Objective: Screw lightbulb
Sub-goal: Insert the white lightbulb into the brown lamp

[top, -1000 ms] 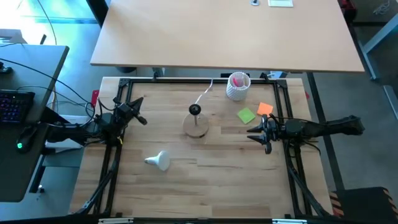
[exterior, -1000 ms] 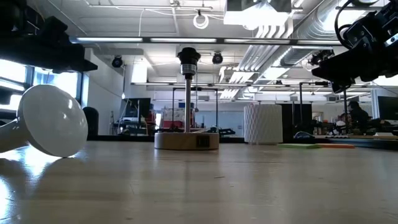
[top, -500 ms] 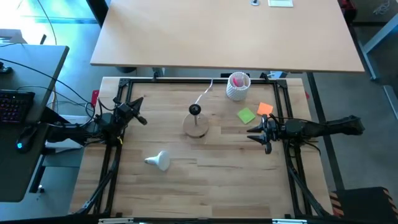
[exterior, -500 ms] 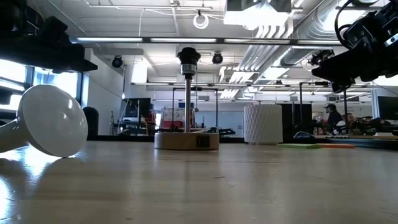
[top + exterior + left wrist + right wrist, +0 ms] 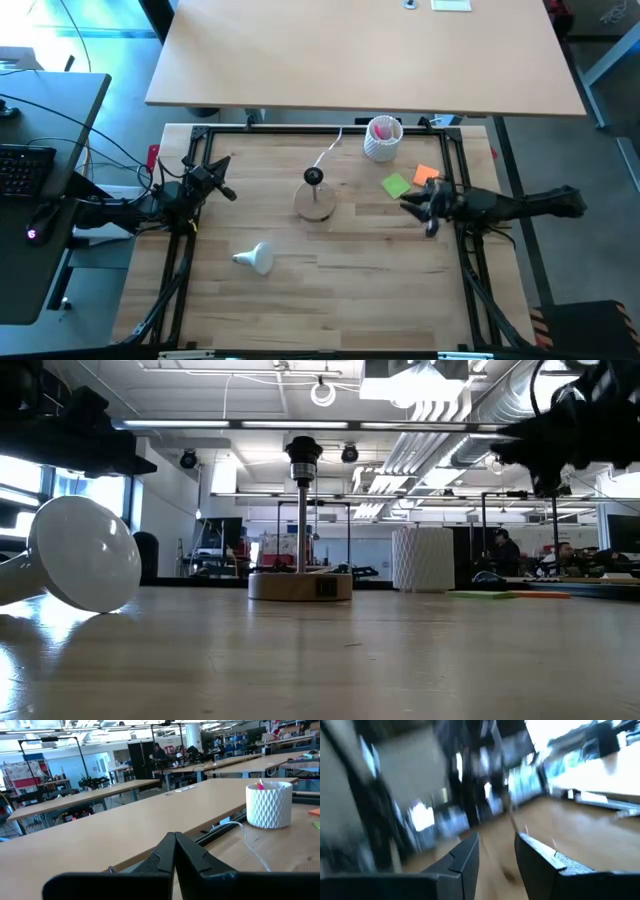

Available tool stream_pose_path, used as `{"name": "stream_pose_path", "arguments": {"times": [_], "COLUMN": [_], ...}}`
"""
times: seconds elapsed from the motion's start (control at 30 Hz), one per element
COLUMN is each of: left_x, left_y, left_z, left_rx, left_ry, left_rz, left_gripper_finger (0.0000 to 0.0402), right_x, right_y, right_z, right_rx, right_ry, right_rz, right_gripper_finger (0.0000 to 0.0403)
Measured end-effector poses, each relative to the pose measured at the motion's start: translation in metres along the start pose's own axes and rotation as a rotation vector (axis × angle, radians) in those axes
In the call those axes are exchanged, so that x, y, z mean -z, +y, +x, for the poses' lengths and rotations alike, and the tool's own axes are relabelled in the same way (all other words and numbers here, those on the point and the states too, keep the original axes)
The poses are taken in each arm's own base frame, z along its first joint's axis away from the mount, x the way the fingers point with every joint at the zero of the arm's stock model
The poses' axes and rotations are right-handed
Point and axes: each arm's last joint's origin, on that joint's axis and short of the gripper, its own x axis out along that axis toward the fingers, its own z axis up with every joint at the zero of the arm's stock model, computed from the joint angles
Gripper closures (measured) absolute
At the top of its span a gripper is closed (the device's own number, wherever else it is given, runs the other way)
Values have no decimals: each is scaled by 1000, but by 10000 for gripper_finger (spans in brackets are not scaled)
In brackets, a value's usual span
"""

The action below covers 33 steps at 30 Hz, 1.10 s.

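Observation:
The white lightbulb (image 5: 256, 258) lies on its side on the near left of the table, its globe (image 5: 85, 555) resting on the wood. The black socket (image 5: 314, 177) stands on a post on a round wooden disc (image 5: 316, 203) mid-table. My left gripper (image 5: 228, 192) hovers shut at the left edge, clear of everything; its wrist view shows the fingers (image 5: 174, 851) closed together. My right gripper (image 5: 406, 206) hangs open at the right, above the table, with nothing between its fingers (image 5: 465, 857).
A white perforated cup (image 5: 382, 138) with pink contents stands at the far side. A green note (image 5: 396, 185) and an orange note (image 5: 427, 174) lie near my right gripper. A white cord (image 5: 328, 152) runs from the stand to the far edge. Bare wood lies in front.
My right gripper has tipped upward and rolled at the wrist, rising a little; in the low view it has moved up toward the picture's top. The lightbulb, the stand and my left gripper have kept still.

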Motion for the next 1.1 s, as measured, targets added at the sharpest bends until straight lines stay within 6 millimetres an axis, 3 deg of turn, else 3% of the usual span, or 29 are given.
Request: {"name": "stream_pose_path", "arguments": {"times": [0.07,0.13,0.27,0.47,0.6,0.83,0.97,1.1], "left_x": [0,0,0,0,0,0,0,0], "left_y": [0,0,0,0,0,0,0,0], "left_z": [0,0,0,0,0,0,0,0], "left_rx": [1,0,0,1,0,0,0,1], "left_ry": [0,0,0,0,0,0,0,-1], "left_rz": [0,0,-1,1,0,-1,0,-1], "left_gripper_finger": [401,401,400,401,401,401,401,401], "right_x": [-14,-26,-36,-46,-55,-73,-79,-74], "right_y": [3,7,17,30,40,58,60,46], "right_z": [0,-2,-2,19,46,101,132,159], "right_rx": [3,-47,-244,-238,-178,-122,-56,-12], "right_ry": [-164,-273,-343,-339,-296,-207,-37,229], "right_rz": [187,216,78,-113,-248,-278,-313,-321], "right_gripper_finger": [279,279,279,279,279,279,279,279]}}
